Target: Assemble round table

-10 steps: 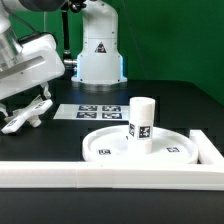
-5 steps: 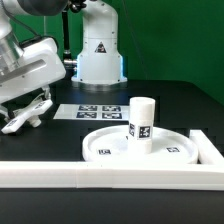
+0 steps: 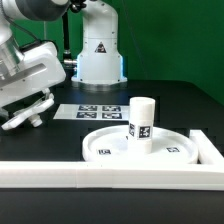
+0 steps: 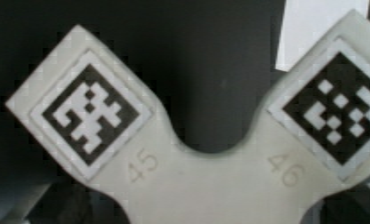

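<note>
Black tabletop [image 3: 185,105] carries one round disc [image 3: 104,149], with one post [image 3: 141,122] upright on it. At the exterior view's left, the gripper [image 3: 33,104] has its jaws clamped on one cross-shaped piece [image 3: 26,116], two tags [image 4: 88,107] showing.

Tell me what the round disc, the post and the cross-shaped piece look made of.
The round disc: looks like white plastic, smooth, faintly glossy, moulded rim. The post: same white plastic, soft sheen on its side. The cross-shaped piece: probably matte white plastic; numerals set into its surface, tags look like printed stickers.
</note>
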`<state>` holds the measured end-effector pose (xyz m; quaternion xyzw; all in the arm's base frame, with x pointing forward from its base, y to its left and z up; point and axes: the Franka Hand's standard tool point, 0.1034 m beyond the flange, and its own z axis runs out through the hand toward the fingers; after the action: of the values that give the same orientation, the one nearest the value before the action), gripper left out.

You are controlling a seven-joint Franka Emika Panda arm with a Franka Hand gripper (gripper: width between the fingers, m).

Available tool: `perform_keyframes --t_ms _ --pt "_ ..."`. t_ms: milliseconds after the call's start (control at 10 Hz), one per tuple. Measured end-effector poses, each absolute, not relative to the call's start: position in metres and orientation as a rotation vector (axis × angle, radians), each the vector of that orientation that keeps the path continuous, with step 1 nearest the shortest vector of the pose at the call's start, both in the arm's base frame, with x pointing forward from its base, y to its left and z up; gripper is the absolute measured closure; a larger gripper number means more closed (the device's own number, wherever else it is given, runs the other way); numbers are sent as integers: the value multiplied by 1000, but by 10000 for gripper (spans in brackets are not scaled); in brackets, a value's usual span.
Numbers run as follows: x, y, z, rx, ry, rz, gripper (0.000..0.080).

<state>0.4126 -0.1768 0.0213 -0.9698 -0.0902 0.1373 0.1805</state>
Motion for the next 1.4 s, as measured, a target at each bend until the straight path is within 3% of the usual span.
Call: perform_keyframes --t_ms 100,200,300,400,800,1100,1400 --pt "413 -177 21 -2740 -255 388 150" --pt "413 -177 21 -2740 -256 388 249" --pt "413 -177 22 -2740 -257 387 249" --pt "413 -177 22 -2740 -260 386 333" --pt "416 -161 28 -2749 -256 391 333" --pt "422 -114 62 -2808 -159 375 333" --pt "439 -38 98 -2866 -16 374 333"
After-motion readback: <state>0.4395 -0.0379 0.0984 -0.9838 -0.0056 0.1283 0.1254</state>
